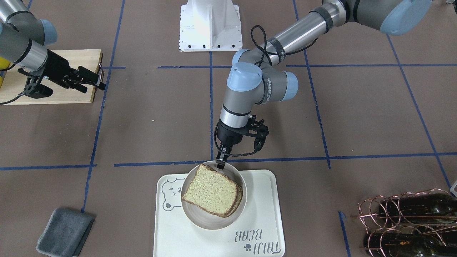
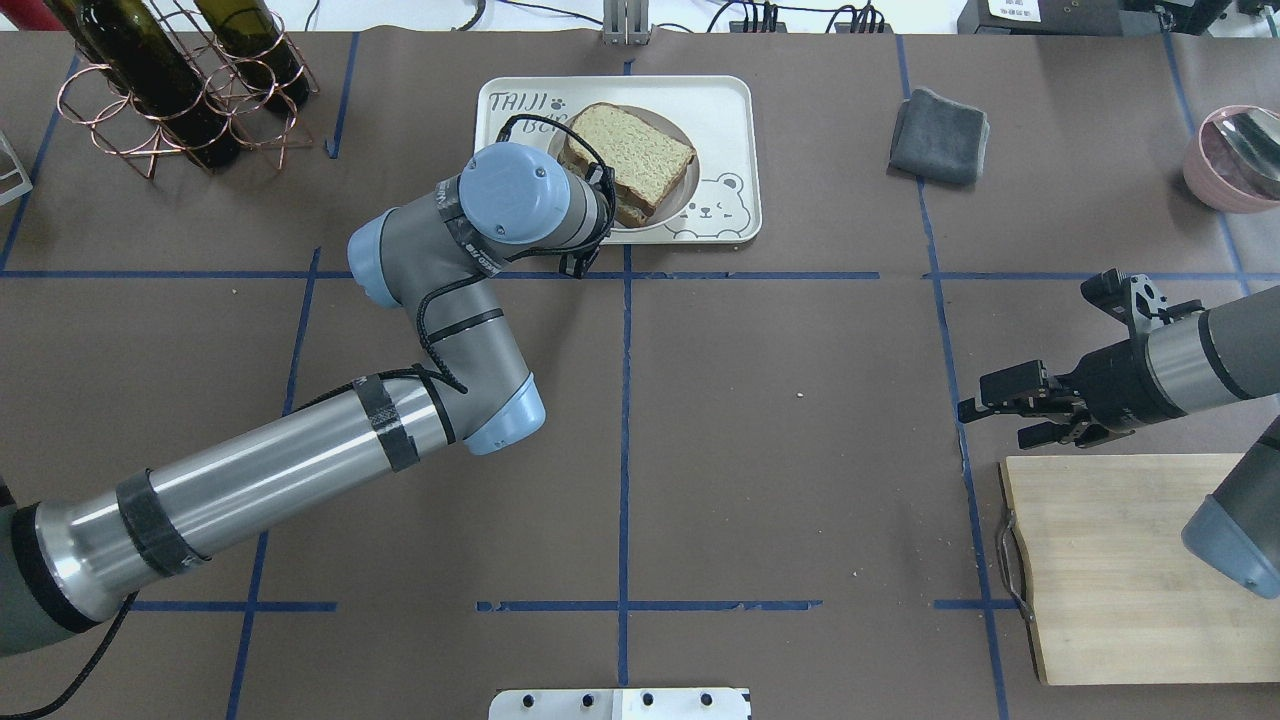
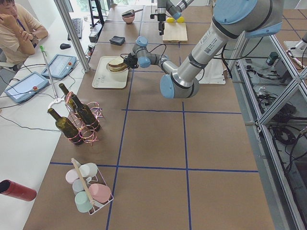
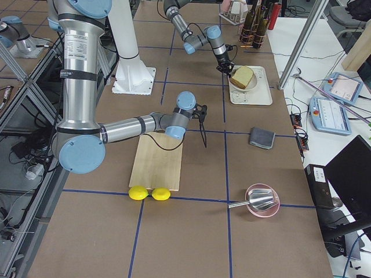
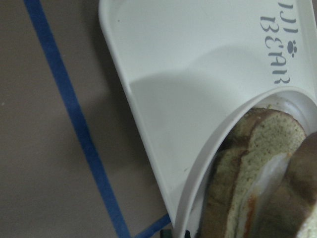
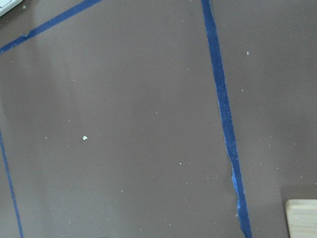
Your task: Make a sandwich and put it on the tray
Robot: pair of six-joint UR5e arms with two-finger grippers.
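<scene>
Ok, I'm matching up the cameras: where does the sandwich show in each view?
Front-facing: sandwich bottom centre.
Overhead: sandwich top centre.
Exterior left: sandwich upper, left of centre.
Exterior right: sandwich upper, right of centre.
Left wrist: sandwich bottom right corner.
Right wrist: not in it.
Shared landmark: the tray beneath it.

Bright, even overhead lighting; shadows soft and short. Left wrist view: sandwich [image 5: 257, 163] and plate [image 5: 205, 163] at lower right out of focus, a soft grey shadow across the tray [image 5: 163, 59]. Glare bleaches the white base [image 1: 210, 25], front-facing view, top centre.
</scene>
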